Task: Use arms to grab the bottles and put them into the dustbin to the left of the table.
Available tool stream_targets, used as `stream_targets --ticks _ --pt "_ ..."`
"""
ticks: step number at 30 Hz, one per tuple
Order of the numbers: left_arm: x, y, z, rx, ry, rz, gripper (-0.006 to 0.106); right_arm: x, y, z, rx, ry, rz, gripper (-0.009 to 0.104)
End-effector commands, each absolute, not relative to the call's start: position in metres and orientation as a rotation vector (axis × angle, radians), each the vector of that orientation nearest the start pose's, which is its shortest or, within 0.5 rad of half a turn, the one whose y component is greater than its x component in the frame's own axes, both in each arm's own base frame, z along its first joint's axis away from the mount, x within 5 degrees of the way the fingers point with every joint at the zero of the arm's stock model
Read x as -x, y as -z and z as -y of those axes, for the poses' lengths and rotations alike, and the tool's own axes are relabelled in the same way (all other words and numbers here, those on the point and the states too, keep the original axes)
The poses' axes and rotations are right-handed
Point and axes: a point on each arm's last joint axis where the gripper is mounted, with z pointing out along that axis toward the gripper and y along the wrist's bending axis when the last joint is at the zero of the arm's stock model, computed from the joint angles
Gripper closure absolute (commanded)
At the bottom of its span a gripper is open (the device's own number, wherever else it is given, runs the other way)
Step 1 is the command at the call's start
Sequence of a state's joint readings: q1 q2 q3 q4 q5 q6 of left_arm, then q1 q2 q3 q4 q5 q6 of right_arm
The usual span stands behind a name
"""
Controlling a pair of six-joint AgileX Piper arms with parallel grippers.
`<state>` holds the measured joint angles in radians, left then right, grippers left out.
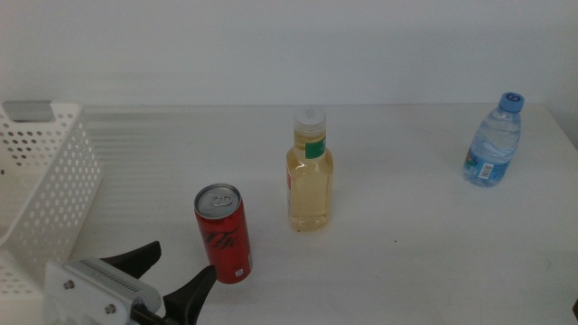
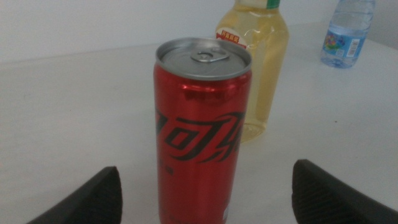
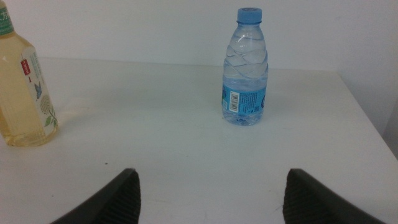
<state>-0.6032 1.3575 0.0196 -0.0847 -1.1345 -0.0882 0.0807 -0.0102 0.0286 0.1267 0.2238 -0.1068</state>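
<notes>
Step in hand, by the look of it: lining up on the first of 3 containers. Left gripper point(image 1: 173, 271) low at the near edge of the plain white matte table point(image 1: 415, 262), jaws spread wide, nothing held, aimed at the red aluminium soda can with silver top point(image 1: 224, 233). Can upright, just beyond the fingertips in the middle view and centred between the 2 jaws in the left wrist view, not yet touched.

Behind the can, apart from it: the clear plastic bottle of yellow liquid with white cap point(image 1: 310, 171), upright near table centre. Far off at the right rear: the small clear water bottle with blue cap point(image 1: 495, 141), also upright.

Right gripper point(image 3: 211, 193) waiting, jaws released and empty, facing the water bottle from well back.

White perforated plastic basket point(image 1: 54, 194) at the left edge, nothing seen inside.

Next move, as judged: short advance to bracket the can, squeeze at mid-height, lift clear, swing left over the basket's rim.
</notes>
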Motion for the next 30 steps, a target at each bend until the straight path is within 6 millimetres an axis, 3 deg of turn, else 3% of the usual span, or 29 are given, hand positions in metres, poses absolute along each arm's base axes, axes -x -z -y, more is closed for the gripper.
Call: stream_targets --ticks 1,11,30 --pt "-0.133 -0.172 0.081 -0.301 0.497 -1.555 0.01 -0.054 -0.195 -0.006 0.076 -0.072 -1.618 0.035" --pt "-0.141 -0.161 0.089 -0.318 0.514 -1.622 0.01 -0.054 -0.195 -0.006 0.076 -0.072 -1.618 0.035" --pt "-0.201 -0.155 0.13 -0.29 0.54 -1.609 0.01 -0.054 -0.195 -0.006 0.076 -0.072 -1.618 0.035"
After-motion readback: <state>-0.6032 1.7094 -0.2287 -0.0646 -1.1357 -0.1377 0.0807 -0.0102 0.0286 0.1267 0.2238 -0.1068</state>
